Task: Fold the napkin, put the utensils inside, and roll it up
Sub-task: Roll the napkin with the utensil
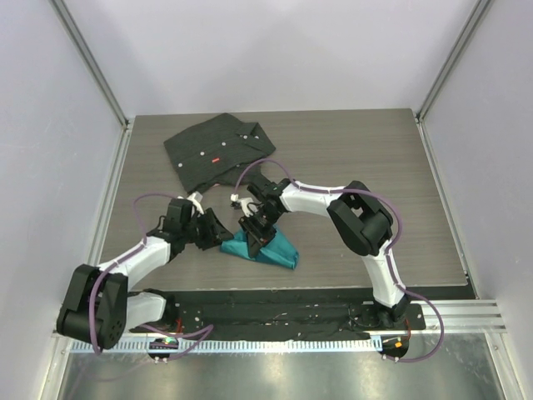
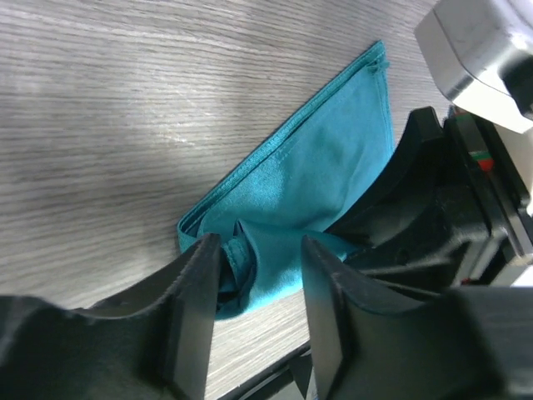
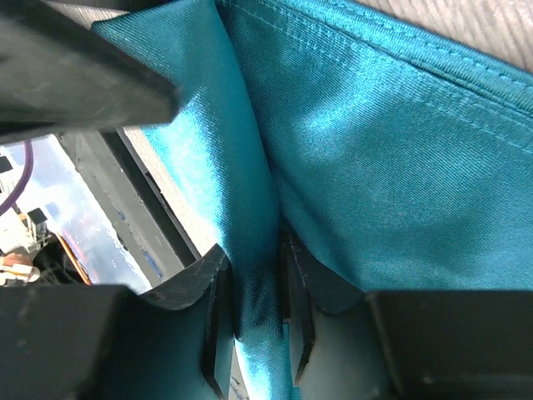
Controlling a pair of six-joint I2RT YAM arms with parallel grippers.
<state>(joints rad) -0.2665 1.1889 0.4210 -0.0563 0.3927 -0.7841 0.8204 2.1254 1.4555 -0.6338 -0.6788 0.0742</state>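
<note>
Napkin (image 1: 275, 248) fold between opening jaws of bent-down right gripper (image 3: 254, 308); low-reaching left gripper (image 2: 258, 262) straddles its corner, jaws apart

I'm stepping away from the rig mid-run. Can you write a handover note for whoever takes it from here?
Left gripper: jaws apart, straddling a bunched corner of the napkin, not clamped.
Right gripper: opening around a raised pleat of the napkin.
Napkin: folded in layers on the table, near the front edge. The black shirt lies apart at the far side.
Fork: not visible in any view, and I cannot tell whether it is inside the folds.
Done: at least one fold.
Left: confirm where the fork is, then roll the napkin up.
</note>
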